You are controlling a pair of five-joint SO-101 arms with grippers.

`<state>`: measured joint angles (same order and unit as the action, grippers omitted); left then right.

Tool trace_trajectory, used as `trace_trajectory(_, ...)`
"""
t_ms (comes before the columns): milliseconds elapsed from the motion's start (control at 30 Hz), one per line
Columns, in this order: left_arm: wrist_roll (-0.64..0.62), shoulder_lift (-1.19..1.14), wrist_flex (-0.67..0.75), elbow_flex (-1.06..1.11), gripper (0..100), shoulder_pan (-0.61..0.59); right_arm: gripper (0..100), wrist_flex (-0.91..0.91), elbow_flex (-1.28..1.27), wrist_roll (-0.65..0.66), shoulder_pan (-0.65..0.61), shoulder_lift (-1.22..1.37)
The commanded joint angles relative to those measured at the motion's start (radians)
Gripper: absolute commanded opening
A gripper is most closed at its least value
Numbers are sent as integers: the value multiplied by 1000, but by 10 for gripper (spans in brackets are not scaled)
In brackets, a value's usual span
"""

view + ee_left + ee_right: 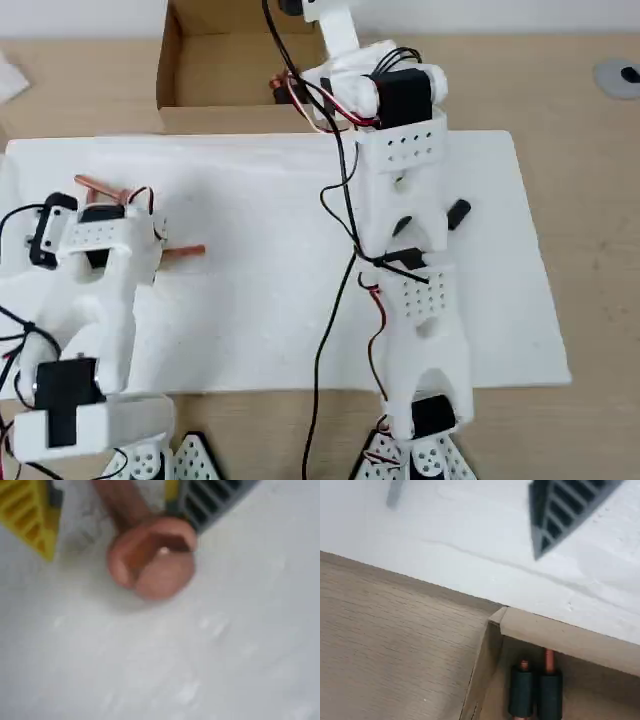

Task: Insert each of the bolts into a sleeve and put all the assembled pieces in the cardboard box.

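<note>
Bolts first: the left end effector (pixel 117 525) sits low on the white foam mat (pixel 250 320) at the left side. Its yellow and grey fingers are spread, with a copper bolt (pixel 152 557) lying between them. The grey finger looks right up against the bolt and the yellow one is clearly apart from it, so no real pinch.

From above there are two bolts by that arm. One bolt (pixel 185 252) pokes out just to its right, and a second bolt (pixel 98 185) lies just on its far side. Can't tell which of them is the close-up one.

The right arm is stretched toward the far edge, with the right end effector (pixel 288 88) over the near wall of the cardboard box (pixel 170 70). Honestly can't tell if it's spread or pressed together.

Inside the box, near a corner, two assembled pieces (pixel 536 690) lie side by side and touching, dark sleeves with copper ends sticking out.

A lone black sleeve (pixel 458 212) sits on the mat just right of the right arm. The mat lies on the wooden surface (pixel 590 180).
</note>
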<state>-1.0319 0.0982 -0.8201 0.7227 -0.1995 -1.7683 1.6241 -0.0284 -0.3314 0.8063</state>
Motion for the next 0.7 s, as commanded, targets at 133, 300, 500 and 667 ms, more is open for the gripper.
trace_trajectory(133, 0, 2, 84, 31, 157, 17, 369, -18, 41, 5, 28, -67)
trace_trajectory(300, 17, 1, 18, 26, 157, 17, 369, -18, 41, 5, 35, -70)
trace_trajectory(500, 18, 2, -57, 23, 109, 12, 369, -18, 41, 5, 35, -70)
trace_trajectory(667, 21, 7, -64, 6, 9, 9, 369, -18, 41, 5, 35, -68)
